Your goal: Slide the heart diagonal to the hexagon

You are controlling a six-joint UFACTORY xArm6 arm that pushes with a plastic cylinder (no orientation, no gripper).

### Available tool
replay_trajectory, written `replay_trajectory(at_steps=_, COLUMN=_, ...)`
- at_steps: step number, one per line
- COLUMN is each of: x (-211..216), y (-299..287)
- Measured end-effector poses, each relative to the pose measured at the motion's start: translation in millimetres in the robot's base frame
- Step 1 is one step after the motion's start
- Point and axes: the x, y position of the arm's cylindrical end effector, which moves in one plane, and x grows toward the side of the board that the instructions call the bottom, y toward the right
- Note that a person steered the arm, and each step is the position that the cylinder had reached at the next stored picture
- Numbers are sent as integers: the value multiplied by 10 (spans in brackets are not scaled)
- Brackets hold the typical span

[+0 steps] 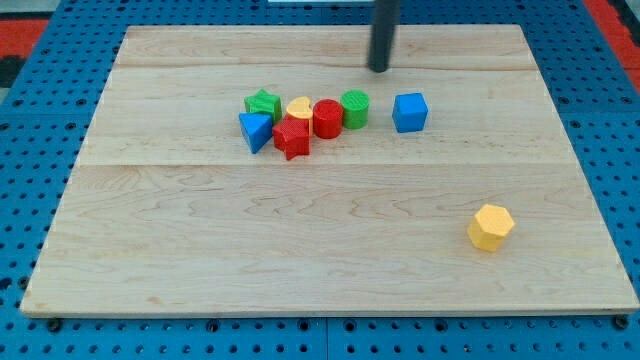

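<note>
A yellow heart [299, 106] lies in a tight cluster left of the board's middle, partly hidden by a red cylinder [327, 118] and a red star [292, 137]. A yellow hexagon [490, 227] lies alone at the view's lower right. My tip [380, 69] is near the view's top, above and to the right of the cluster, touching no block.
The cluster also holds a green star [263, 104], a blue triangle [255, 131] and a green cylinder [355, 108]. A blue cube [409, 112] stands just right of it. The wooden board [200, 250] lies on a blue pegboard.
</note>
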Motion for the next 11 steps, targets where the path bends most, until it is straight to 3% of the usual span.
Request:
replay_trajectory(at_steps=2, x=661, y=-960)
replay_trajectory(at_steps=3, x=717, y=-1272)
replay_trajectory(at_steps=4, x=1063, y=-749)
replay_trajectory(at_steps=5, x=1091, y=-440)
replay_trajectory(at_steps=6, x=1022, y=-665)
replay_trajectory(at_steps=7, x=1629, y=133)
replay_trajectory(at_steps=8, x=1793, y=555)
replay_trajectory(at_steps=9, x=1453, y=233)
replay_trajectory(at_steps=10, x=1316, y=370)
replay_trajectory(at_steps=11, x=1469, y=1084)
